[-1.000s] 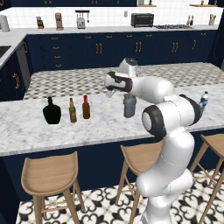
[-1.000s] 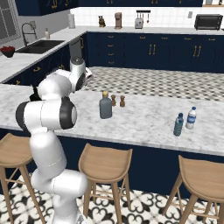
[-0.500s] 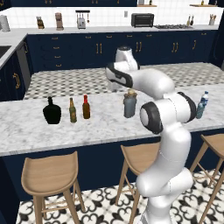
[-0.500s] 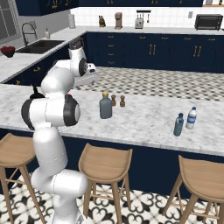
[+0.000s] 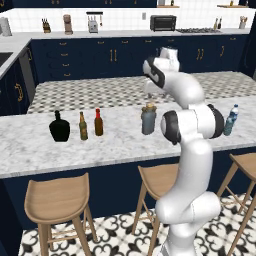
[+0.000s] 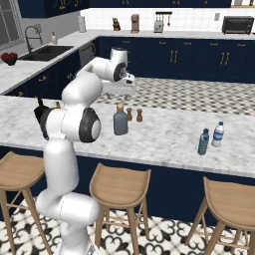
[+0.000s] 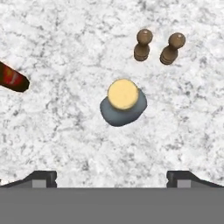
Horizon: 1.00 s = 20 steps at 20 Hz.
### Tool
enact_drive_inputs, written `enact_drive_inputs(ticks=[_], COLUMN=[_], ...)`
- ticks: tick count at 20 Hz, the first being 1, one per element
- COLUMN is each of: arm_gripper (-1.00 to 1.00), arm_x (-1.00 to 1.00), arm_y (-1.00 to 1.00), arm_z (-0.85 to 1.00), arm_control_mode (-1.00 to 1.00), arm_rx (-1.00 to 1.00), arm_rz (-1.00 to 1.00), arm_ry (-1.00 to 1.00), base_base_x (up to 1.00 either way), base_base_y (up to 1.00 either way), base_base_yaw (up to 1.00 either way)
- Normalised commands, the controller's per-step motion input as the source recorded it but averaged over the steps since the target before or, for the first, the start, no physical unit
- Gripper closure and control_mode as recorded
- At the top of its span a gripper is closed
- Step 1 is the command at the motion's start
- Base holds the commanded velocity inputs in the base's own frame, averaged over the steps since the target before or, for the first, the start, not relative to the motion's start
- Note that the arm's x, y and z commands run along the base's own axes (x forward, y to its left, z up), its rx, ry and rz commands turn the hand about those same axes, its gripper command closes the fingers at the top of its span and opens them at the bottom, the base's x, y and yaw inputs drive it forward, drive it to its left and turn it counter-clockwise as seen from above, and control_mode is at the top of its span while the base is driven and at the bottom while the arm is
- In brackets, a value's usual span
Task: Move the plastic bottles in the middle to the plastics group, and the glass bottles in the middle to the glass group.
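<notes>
The wide grey bottle (image 5: 148,121) with a tan cap stands mid-counter, seen also from the other side as the grey bottle (image 6: 120,122). My gripper (image 7: 111,177) hangs open well above it, and the grey bottle (image 7: 123,109) lies just ahead of the fingertips. The hand shows as gripper (image 5: 150,94) and gripper (image 6: 121,93). At the left stand the black bottle (image 5: 59,127), the beer bottle (image 5: 83,126) and, right beside it, the small red-brown bottle (image 5: 98,123). At the right, the blue bottle (image 6: 203,142) stands beside the clear water bottle (image 6: 217,135).
Two brown shakers (image 6: 129,114) (image 7: 143,44) stand just behind the grey bottle. The red-brown bottle (image 7: 13,78) shows at the hand view's left edge. Wooden stools (image 5: 55,197) line the counter's near side. Bare marble (image 5: 120,145) lies between the bottle groups.
The hand has swung to the right and come over the grey bottle, staying open. No bottle has moved.
</notes>
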Motion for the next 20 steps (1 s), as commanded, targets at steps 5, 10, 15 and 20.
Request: enact_drive_inputs(ticks=[5,10,15,20], arm_gripper=[-1.00,-1.00,-1.00,-1.00], arm_x=[0.09,0.64,0.52,0.12], arm_y=[-0.08,0.29,0.23,-0.06], arm_z=[-0.13,-0.28,-0.14,0.00], arm_control_mode=[-1.00,-1.00,-1.00,-1.00], arm_rx=[0.00,-0.10,-0.04,0.00], arm_rz=[-0.12,-0.09,-0.06,0.00], arm_ry=[0.00,-0.03,-0.09,0.00], base_base_x=[0.00,0.00,0.00,0.00], base_base_y=[0.00,0.00,0.00,0.00], base_base_yaw=[0.00,0.00,0.00,0.00])
